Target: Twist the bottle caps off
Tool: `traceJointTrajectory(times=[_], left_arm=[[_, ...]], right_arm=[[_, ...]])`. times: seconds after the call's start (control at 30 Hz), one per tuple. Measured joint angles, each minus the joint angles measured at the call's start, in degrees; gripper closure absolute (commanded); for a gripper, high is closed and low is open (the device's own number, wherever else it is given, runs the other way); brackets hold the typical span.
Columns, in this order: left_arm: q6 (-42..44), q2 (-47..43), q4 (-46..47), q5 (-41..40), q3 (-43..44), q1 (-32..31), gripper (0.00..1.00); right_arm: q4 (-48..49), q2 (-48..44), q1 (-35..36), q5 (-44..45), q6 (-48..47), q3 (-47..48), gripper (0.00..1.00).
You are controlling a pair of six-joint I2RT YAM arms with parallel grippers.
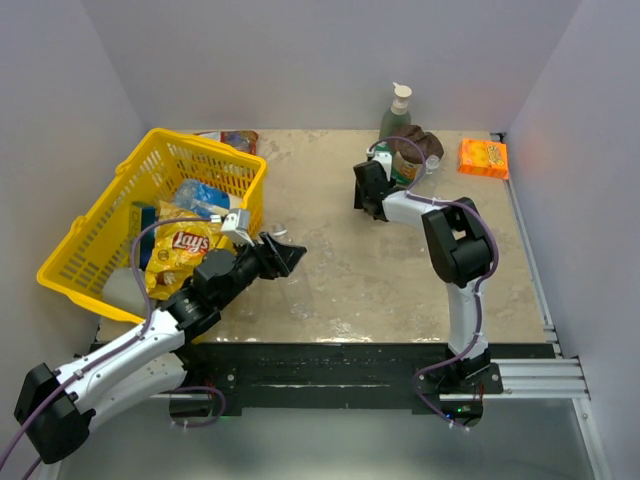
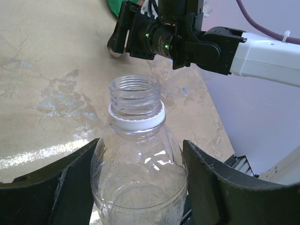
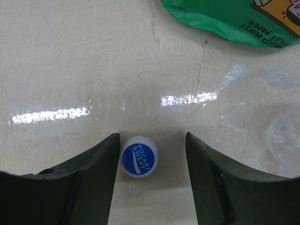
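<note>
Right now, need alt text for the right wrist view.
A small bottle cap with a blue POCARI SWEAT top lies flat on the beige table between the open fingers of the right gripper, nearer the finger on the picture's left. A green packet crosses the top edge.

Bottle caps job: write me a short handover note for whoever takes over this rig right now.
Left gripper: shut on a clear bottle; the neck is open, with a white ring left on it.
Right gripper: open, low over the table, with a finger on either side of the blue-topped cap lying there.
Done: this bottle's cap is off.
Left: set the bottle down, then check the other bottles, which these views do not show clearly.
</note>
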Motion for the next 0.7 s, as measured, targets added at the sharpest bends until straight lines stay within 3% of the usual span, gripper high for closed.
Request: traceJointTrajectory(times=[0.2, 0.4, 0.53, 0.7], left_arm=[[0.24, -0.15, 0.0, 0.79, 0.0, 0.0, 0.82], [4.57, 1.55, 0.5, 6.95, 0.66, 0.0, 0.82], [9.03, 5.88, 1.64, 15.74, 2.38, 0.02, 0.82], [12.17, 10.64, 4.5, 26.47, 3.43, 0.02, 0.83]], right_arm=[[0.02, -0.07, 0.0, -1.01, -0.39, 0.0, 0.35], [-2.71, -1.16, -0.11, -4.7, -2.64, 2.01, 0.34], [-6.36, -5.86, -0.2, -13.16, -4.94, 4.72, 0.33], [-11.93, -17.49, -0.37, -31.87, -7.41, 9.01, 0.33]])
